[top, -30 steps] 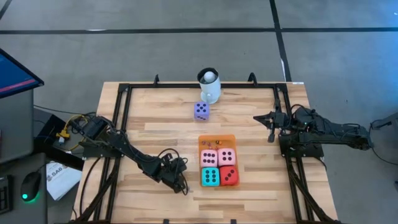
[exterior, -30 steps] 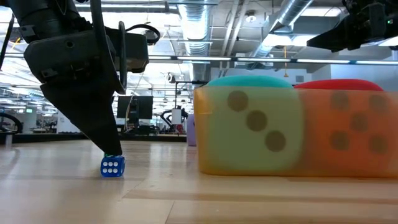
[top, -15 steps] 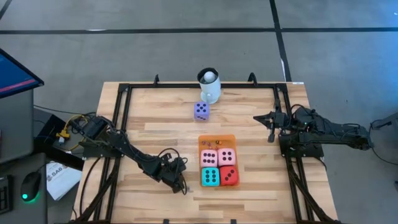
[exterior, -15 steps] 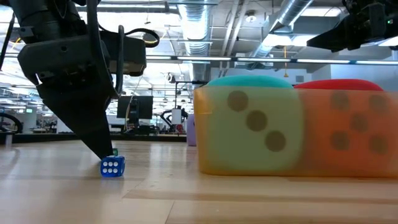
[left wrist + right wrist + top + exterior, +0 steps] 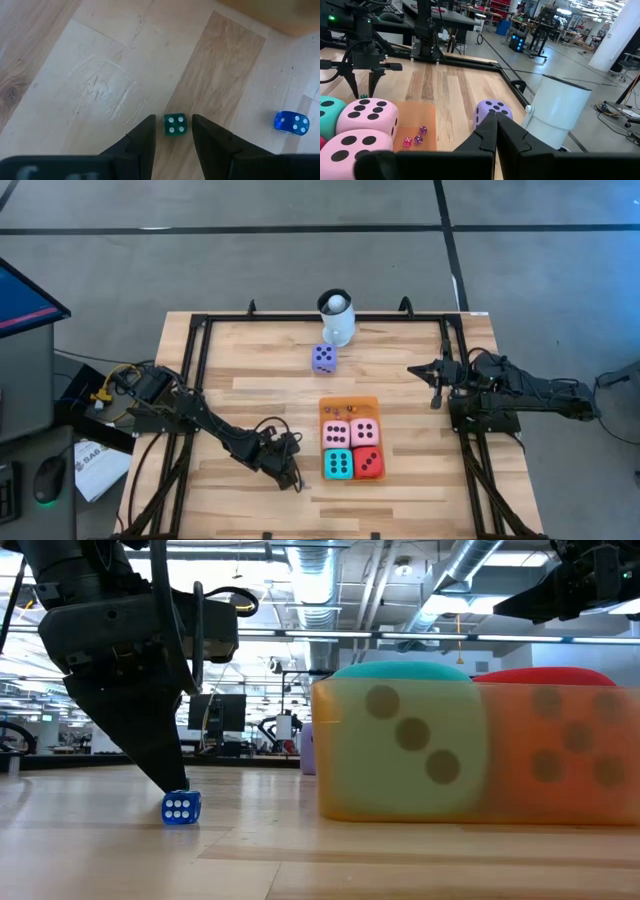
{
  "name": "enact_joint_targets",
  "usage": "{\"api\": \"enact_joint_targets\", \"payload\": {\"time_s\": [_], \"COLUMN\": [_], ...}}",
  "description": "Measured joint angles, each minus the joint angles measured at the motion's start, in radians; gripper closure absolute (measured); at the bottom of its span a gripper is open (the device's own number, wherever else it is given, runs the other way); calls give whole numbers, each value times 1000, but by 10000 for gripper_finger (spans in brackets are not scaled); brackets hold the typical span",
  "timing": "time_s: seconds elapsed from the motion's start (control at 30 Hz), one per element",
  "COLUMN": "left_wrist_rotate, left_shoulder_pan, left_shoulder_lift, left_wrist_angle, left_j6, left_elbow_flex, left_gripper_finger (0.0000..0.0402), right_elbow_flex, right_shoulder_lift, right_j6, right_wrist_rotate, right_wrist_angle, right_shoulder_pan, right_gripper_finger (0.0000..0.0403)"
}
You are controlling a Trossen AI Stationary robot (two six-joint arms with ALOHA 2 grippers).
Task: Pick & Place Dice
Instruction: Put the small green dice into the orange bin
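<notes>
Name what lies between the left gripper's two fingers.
A tiny green die sits on the table between the left gripper's fingers, seen in the left wrist view.

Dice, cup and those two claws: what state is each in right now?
small green die: on the table between the left gripper's fingers, four up
small blue die: loose on the table beside it
purple die: alone by the white mug
right gripper: shut, empty
</notes>
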Motion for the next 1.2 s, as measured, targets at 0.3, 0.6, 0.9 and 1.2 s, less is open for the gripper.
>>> {"api": "enact_joint_targets", "payload": {"time_s": [0.3,0.6,0.9,1.2], "left_wrist_rotate": [0,34,40,56], "left_shoulder_pan": [0,2,4,33], "left_shoulder_lift": [0,0,0,-1], "left_wrist_angle": [2,4,1,4], "left_j6": [0,0,8,8], "left_elbow_flex": [0,0,1,2], "left_gripper_finger": [336,346,364,360], "right_elbow_flex": [0,0,0,0], "right_shoulder_lift": [0,0,0,0], "right_j6": [0,0,0,0], "right_wrist_rotate": [0,0,0,0], "right_wrist_angle": [0,0,0,0], "right_shoulder_pan": [0,0,0,0], "right_gripper_finger": [403,403,403,403]}}
